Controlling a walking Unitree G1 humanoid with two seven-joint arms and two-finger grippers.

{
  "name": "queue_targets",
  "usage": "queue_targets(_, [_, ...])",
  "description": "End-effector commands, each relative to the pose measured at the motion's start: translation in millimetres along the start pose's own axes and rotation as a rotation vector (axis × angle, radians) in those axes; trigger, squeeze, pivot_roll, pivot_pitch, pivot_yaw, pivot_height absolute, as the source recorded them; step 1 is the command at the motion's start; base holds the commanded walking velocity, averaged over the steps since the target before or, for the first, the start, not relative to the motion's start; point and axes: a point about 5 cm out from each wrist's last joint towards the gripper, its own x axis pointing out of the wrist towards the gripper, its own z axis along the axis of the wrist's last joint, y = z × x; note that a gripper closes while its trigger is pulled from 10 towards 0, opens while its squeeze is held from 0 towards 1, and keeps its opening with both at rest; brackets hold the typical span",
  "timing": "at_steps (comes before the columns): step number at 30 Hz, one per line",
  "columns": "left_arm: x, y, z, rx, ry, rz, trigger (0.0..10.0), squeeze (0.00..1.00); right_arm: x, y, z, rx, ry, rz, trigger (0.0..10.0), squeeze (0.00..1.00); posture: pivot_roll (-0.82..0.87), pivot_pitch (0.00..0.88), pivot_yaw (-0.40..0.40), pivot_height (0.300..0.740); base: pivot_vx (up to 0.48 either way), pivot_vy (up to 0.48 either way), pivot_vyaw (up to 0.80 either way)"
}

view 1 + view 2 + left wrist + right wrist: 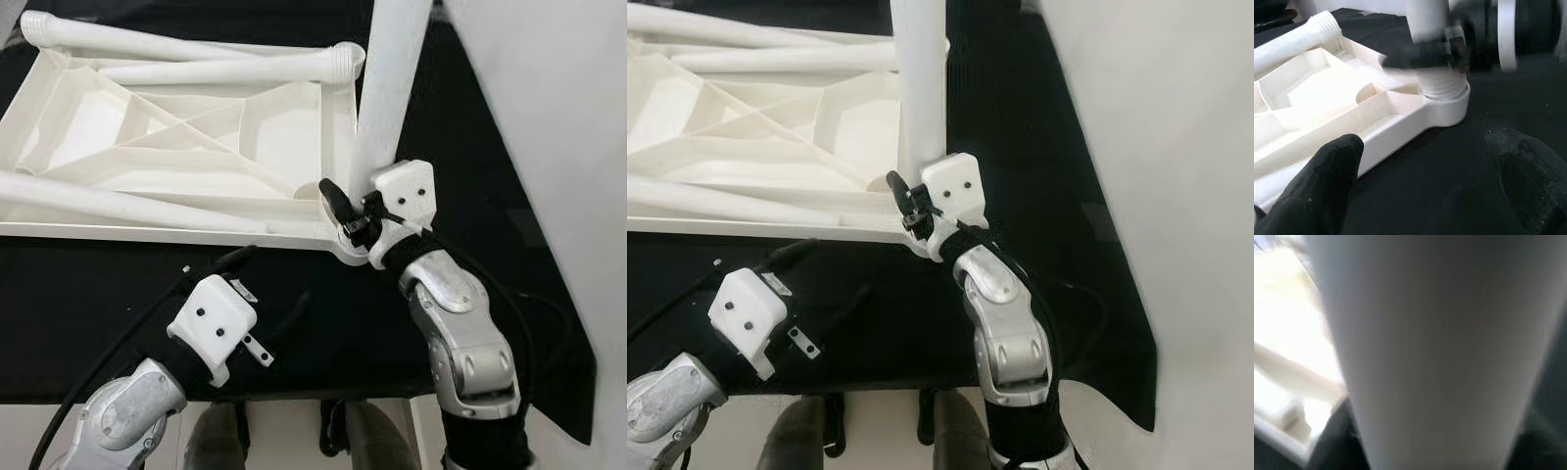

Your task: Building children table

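At the lower left of the frame, your left gripper (1420, 181) hung with fingers spread wide and empty over the black mat (294, 304), just short of the tabletop's corner. Mid-frame, your right gripper (345, 211) closed around the upright leg (387, 88) at its base, in the corner socket of the upturned white tabletop (176, 137). Loose legs (196, 64) lay across the tabletop's far edge, upper left.

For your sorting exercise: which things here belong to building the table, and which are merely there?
Job in hand:
- upturned tabletop
- upright leg, standing in the corner socket
- loose legs lying on the tabletop
- right gripper on the upright leg

Merely there:
- black mat
- left gripper, open
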Motion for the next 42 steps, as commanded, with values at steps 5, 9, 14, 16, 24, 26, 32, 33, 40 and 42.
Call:
queue_targets(5, [-1.1, -1.5, -2, -0.011, 0.005, 0.012, 10.0, 0.00, 6.7, -4.3, -1, 0.149, -0.006, 0.006, 10.0, 0.52, 0.11, 0.330, -0.079, 0.740, 0.000, 0.000, 0.00])
queue_targets(9, [-1.5, -1.2, -2, -0.010, 0.005, 0.017, 10.0, 0.00, 12.6, -14.1, 13, 0.157, -0.077, 0.020, 10.0, 0.41, 0.11, 0.330, -0.081, 0.740, 0.000, 0.000, 0.00])
queue_targets(14, [-2.1, -1.4, -2, -0.009, 0.006, 0.024, 10.0, 0.00, 15.7, -19.0, 17, 0.152, -0.093, 0.024, 0.0, 0.44, 0.12, 0.331, -0.089, 0.740, 0.000, 0.000, 0.00])
queue_targets(16, [-2.2, -1.4, -2, -0.008, 0.006, 0.026, 10.0, 0.00, 16.2, -18.8, 17, 0.158, -0.094, 0.029, 0.0, 0.43, 0.12, 0.331, -0.089, 0.740, 0.000, 0.000, 0.00])
queue_targets(24, [-2.1, -0.8, -2, -0.003, 0.006, 0.027, 10.0, 0.00, 17.5, -14.6, 18, 0.185, -0.102, 0.051, 0.0, 0.42, 0.12, 0.330, -0.087, 0.740, 0.000, 0.000, 0.00])
queue_targets(26, [-1.9, 0.2, -2, 0.001, 0.004, 0.027, 10.0, 0.00, 18.4, -13.8, 21, 0.203, -0.127, 0.072, 0.0, 0.41, 0.12, 0.326, -0.085, 0.740, 0.000, 0.000, 0.00])
queue_targets(32, [2.2, 3.9, 2, 0.002, -0.017, 0.034, 10.0, 0.00, 19.1, -15.3, 29, 0.278, -0.202, 0.098, 0.0, 0.21, 0.12, 0.314, -0.079, 0.740, 0.000, 0.000, 0.00])
queue_targets(33, [3.7, 5.7, 3, -0.001, -0.027, 0.040, 10.0, 0.00, 19.0, -15.6, 32, 0.303, -0.226, 0.106, 0.0, 0.21, 0.12, 0.313, -0.077, 0.740, 0.000, 0.000, 0.00])
queue_targets(40, [18.3, 31.8, 33, -0.156, -0.201, 0.132, 10.0, 0.00, 11.3, -21.3, 56, 0.458, -0.403, 0.233, 0.0, 0.00, 0.11, 0.289, -0.056, 0.740, 0.000, 0.000, 0.00])
queue_targets(42, [20.7, 38.0, 39, -0.196, -0.241, 0.153, 10.0, 0.00, 9.9, -23.3, 58, 0.469, -0.423, 0.249, 0.0, 0.00, 0.11, 0.286, -0.056, 0.740, 0.000, 0.000, 0.00])
